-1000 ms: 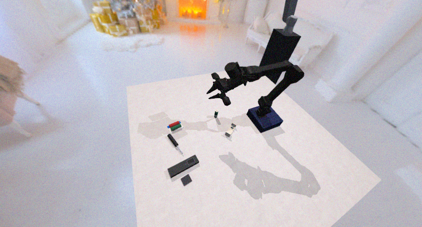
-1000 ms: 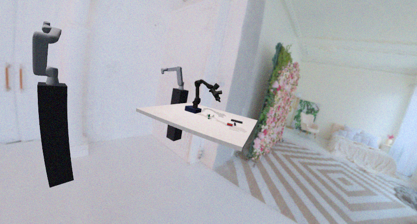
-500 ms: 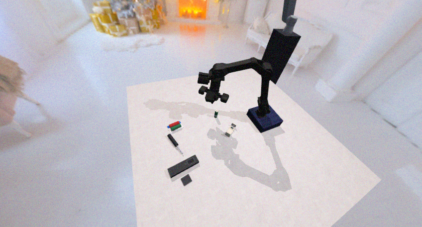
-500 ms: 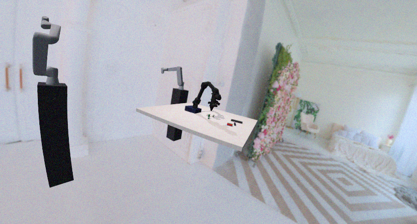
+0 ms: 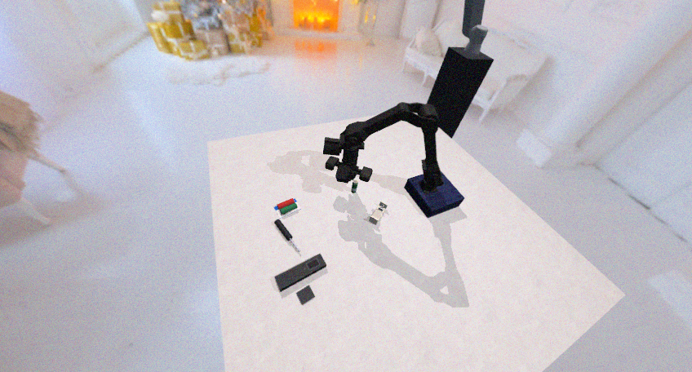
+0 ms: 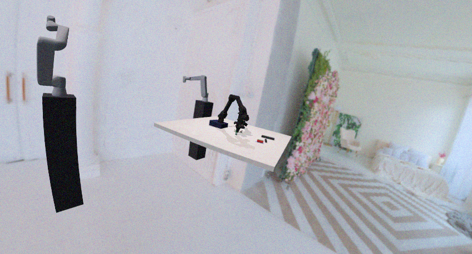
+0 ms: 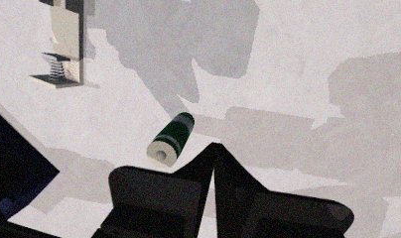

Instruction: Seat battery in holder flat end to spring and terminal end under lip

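Note:
The green battery stands upright on the table, its pale end with a round centre facing up. The holder lies on the table apart from the battery. Its coiled spring shows at the near end in the wrist view; its other end is cut off by the frame's top edge. My gripper points down, shut and empty, with its tips beside the battery in the wrist view. Whether they touch it cannot be told. In the top view the fingertips are hidden behind the gripper body.
A small rack with a red and a green cylinder lies left of the battery. A screwdriver, a black remote-like case and a small dark square plate lie farther toward the front left. My arm's blue base is beyond the holder.

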{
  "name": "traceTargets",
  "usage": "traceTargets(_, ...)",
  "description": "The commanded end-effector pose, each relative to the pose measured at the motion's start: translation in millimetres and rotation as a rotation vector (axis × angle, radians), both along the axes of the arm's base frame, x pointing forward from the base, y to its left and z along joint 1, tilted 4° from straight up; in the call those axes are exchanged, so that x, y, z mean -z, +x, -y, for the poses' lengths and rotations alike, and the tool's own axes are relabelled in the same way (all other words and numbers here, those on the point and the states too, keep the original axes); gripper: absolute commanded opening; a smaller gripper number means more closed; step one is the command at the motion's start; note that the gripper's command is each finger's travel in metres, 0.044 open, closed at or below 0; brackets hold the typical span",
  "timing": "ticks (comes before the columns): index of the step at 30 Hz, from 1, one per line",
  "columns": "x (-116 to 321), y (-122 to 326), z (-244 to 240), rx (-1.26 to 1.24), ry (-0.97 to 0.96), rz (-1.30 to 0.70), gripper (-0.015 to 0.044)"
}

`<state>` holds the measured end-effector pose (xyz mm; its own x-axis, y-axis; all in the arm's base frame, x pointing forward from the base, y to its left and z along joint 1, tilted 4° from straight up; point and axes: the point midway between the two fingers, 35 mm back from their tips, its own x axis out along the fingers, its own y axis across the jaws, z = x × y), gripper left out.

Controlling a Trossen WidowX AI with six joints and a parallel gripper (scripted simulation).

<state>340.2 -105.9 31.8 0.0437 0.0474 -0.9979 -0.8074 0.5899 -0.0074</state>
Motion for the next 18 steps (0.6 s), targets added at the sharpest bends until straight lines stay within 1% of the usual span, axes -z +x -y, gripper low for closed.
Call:
traceTargets(1, -0.4, 2.9, -0.1, 0.004, -0.004, 0.02, 0.0)
traceTargets(18, -0.6, -18.1, -17.1, 0.004, -0.003, 0.019, 0.0)
